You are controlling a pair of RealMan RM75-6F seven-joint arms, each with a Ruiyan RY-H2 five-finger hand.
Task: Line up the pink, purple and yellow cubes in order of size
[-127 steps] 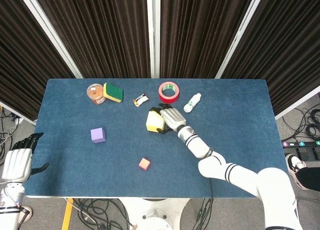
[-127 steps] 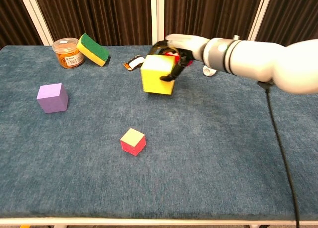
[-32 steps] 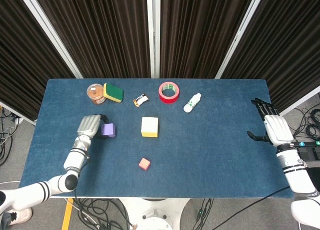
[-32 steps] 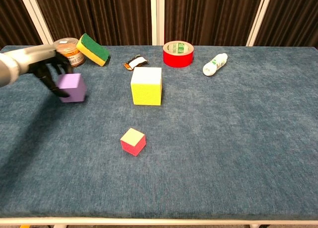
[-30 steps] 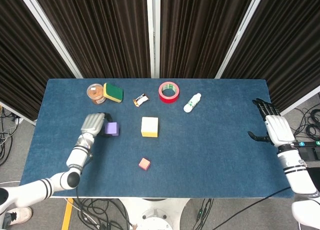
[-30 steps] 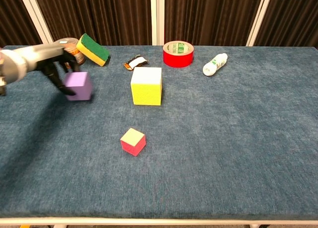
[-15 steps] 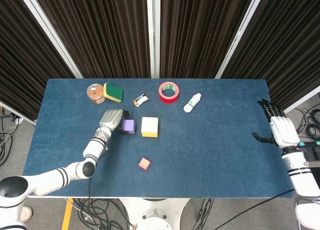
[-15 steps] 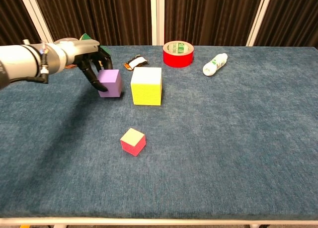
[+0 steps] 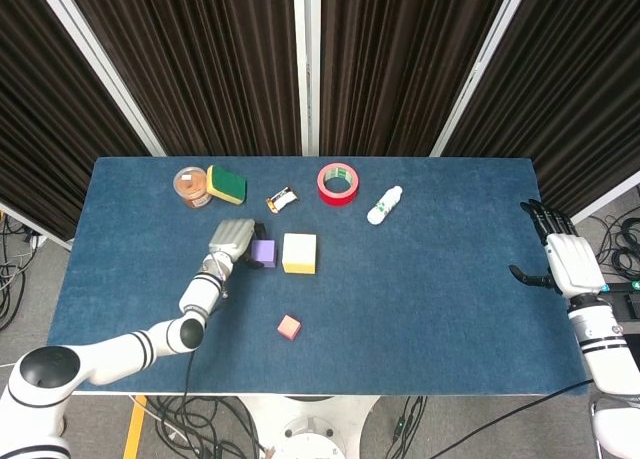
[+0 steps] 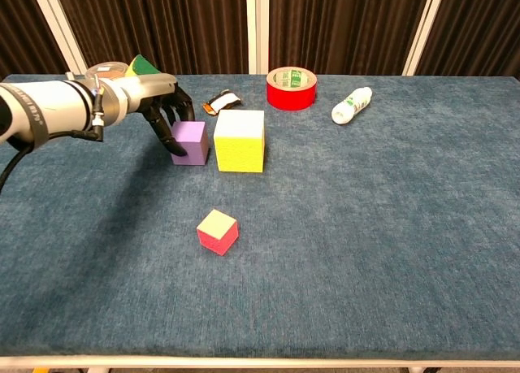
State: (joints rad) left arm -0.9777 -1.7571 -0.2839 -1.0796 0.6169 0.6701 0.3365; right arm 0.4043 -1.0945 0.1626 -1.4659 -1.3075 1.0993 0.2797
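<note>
Just left of the yellow cube (image 10: 239,140) sits the purple cube (image 10: 190,142), gripped by my left hand (image 10: 166,109) with fingers curled around its far and left faces. Nearer me from the yellow cube lies the pink cube (image 10: 217,231). Far right, my right hand (image 9: 562,260) holds nothing, fingers apart.

The left arm is stretched across the bench (image 9: 450,279), its hand (image 10: 166,113) curled downward with dark fingers (image 10: 162,137) bent. The right hand (image 9: 565,259) is held open at the edge.

White arms, silver-backed black-fingered robot hand (image 9: 232,237)
</note>
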